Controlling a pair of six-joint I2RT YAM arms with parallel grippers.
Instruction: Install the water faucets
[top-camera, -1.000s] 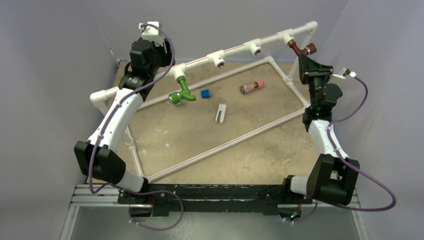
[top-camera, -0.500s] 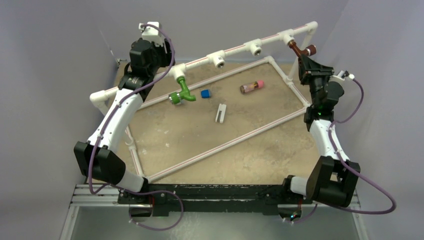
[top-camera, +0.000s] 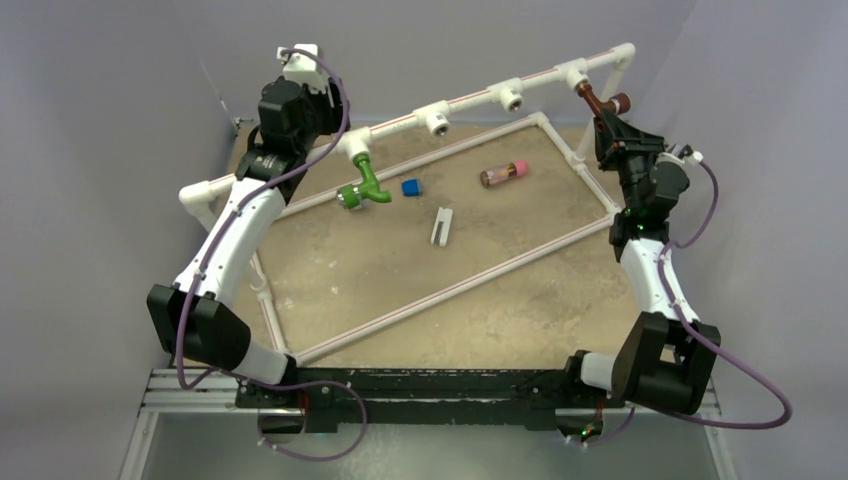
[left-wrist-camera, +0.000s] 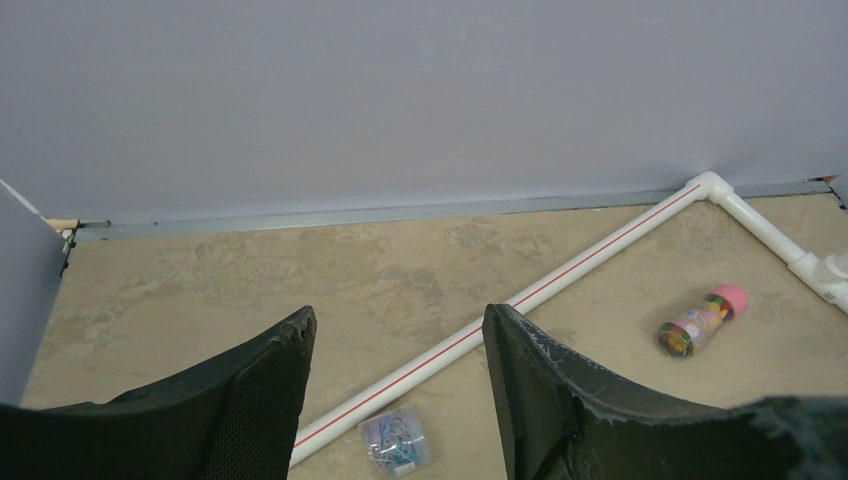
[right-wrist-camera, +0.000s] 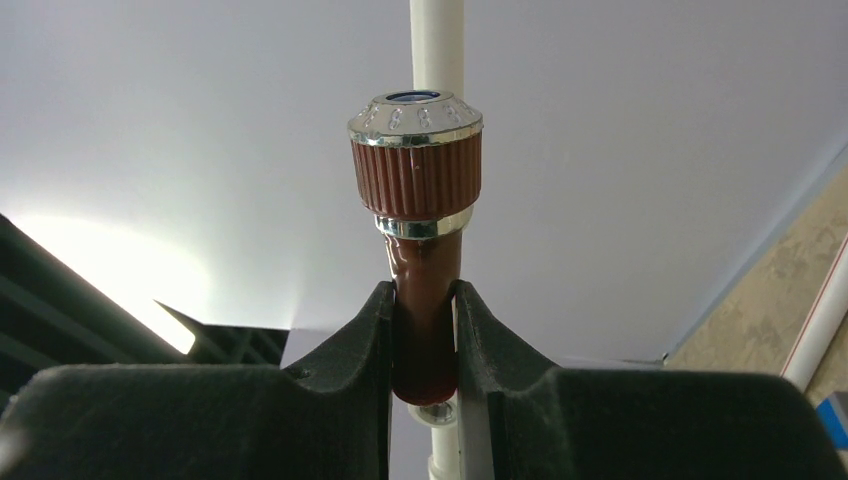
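Note:
The green faucet (top-camera: 361, 186) hangs from a white tee (top-camera: 355, 146) on the raised white pipe (top-camera: 470, 100), its round end down toward the table. The reddish-brown faucet (top-camera: 601, 102) is at the pipe's far right end, below the last tee (top-camera: 575, 72). My right gripper (top-camera: 607, 118) is shut on its body; in the right wrist view the two fingers clamp the brown stem (right-wrist-camera: 425, 330) below its ribbed knob (right-wrist-camera: 416, 165). My left gripper (left-wrist-camera: 400, 345) is open and empty, held high at the back left by the pipe.
On the table inside the white pipe frame (top-camera: 450, 288) lie a brownish cylinder with a pink cap (top-camera: 503, 173), a small blue box (top-camera: 410, 187) and a white clip (top-camera: 441, 225). The left wrist view shows the cylinder (left-wrist-camera: 697, 321), a clear box of clips (left-wrist-camera: 395, 441) and a floor pipe (left-wrist-camera: 560, 278).
My right wrist has turned slightly with the brown faucet in its grip, keeping it close to the end tee. The left arm has not moved.

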